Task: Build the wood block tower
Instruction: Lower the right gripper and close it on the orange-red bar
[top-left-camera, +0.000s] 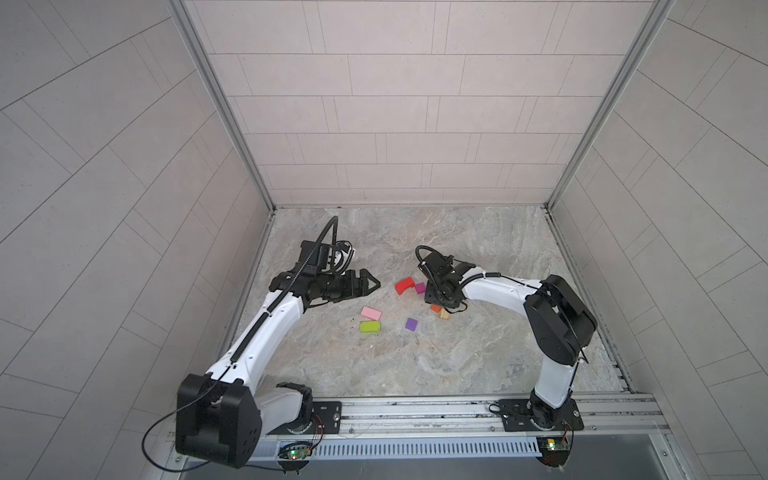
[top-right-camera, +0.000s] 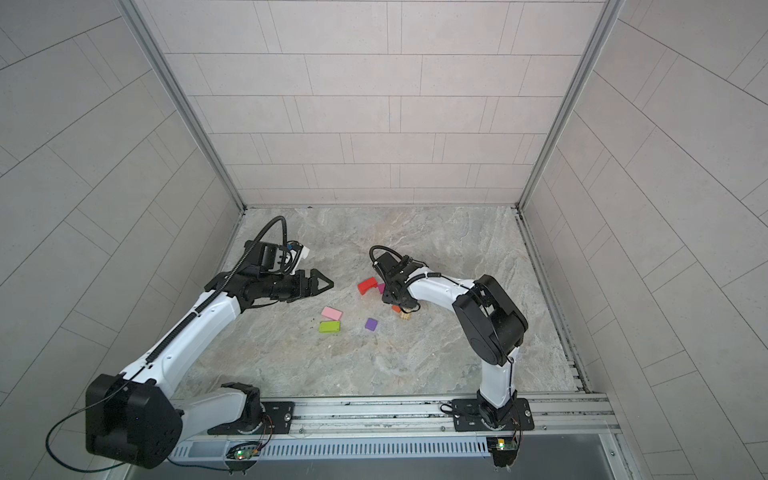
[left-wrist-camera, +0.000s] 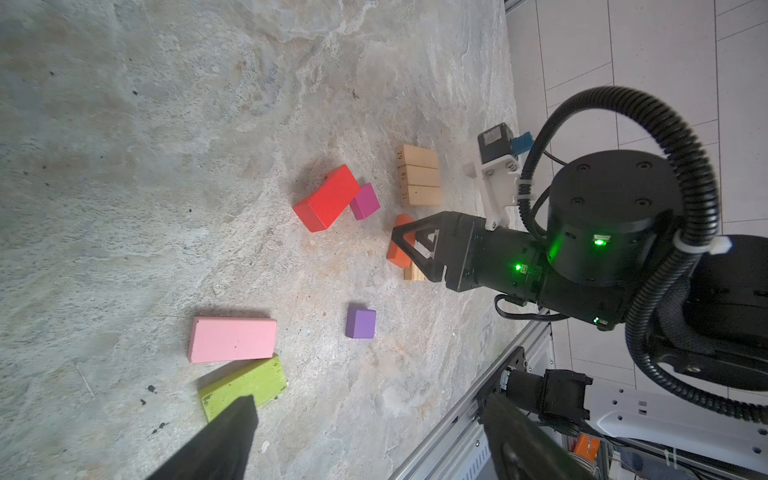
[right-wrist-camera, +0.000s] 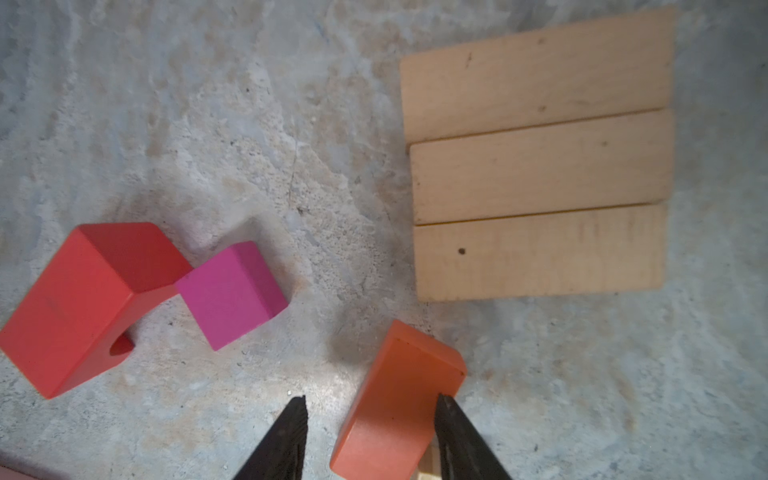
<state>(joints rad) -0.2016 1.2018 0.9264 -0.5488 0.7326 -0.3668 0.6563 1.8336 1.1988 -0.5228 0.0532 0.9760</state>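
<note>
Marbled worktop (top-left-camera: 415, 365), your tower unbuilt, pieces loose at its middle: pink block (top-left-camera: 371, 313), lime block (top-left-camera: 370, 327) and purple cube (top-left-camera: 411, 323) nearer, red arch (top-left-camera: 405, 285) touching the magenta cube (top-left-camera: 419, 287) farther. Your left claw (top-left-camera: 374, 284) hangs spread. Your right claw (right-wrist-camera: 369, 398) straddles the tilted orange block (right-wrist-camera: 411, 370) near three flat tan bars (right-wrist-camera: 540, 166); whether it pinches, you cannot tell.

Open across the far half of the grey marble tabletop (top-left-camera: 374, 232) and the near strip. Passable between pink wooden rectangle (top-left-camera: 370, 312) and purple wooden cube (top-left-camera: 411, 324). No gap between touching red wooden arch (top-left-camera: 404, 285) and magenta wooden cube (top-left-camera: 419, 287). Crowded right of them: orange wooden rectangle (top-left-camera: 435, 308) tilted on a tan wooden bar (top-left-camera: 444, 316), beside three flat tan wooden bars (right-wrist-camera: 540, 166).
</note>
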